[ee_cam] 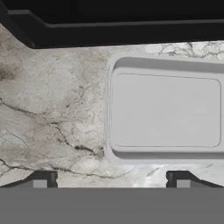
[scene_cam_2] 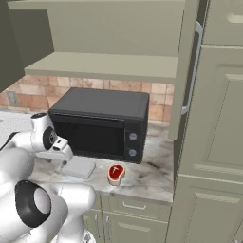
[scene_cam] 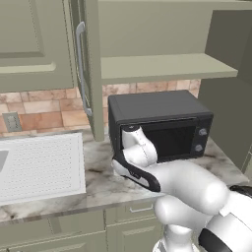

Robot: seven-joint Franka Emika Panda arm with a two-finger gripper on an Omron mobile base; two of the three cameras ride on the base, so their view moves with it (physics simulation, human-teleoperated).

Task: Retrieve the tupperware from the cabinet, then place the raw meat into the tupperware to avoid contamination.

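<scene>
Fingers (ee_cam: 45,179) stand wide apart in the hand view with nothing between them, poised above the counter (ee_cam: 48,109); the tupperware (ee_cam: 165,110) lies flat and empty just ahead and to one side of them, close under the microwave (ee_cam: 113,22). From here a careless sweep could clip its near rim and shove it, since it looks light and would likely skid on the smooth marble. In the left base view the arm (scene_cam: 142,162) blocks the spot in front of the microwave, and the cabinet (scene_cam: 162,66) hangs open with a bare shelf; its door (scene_cam: 91,74) juts out over the counter, so a high swing might strike it. In the right base view the gripper (scene_cam_2: 63,163) hovers just beside the tupperware, and the meat (scene_cam_2: 116,173) lies near it, apart from it, close to the counter's front edge. A poorly centred pinch on so flat a steak could nudge it off that edge or drop it short of the tupperware.
</scene>
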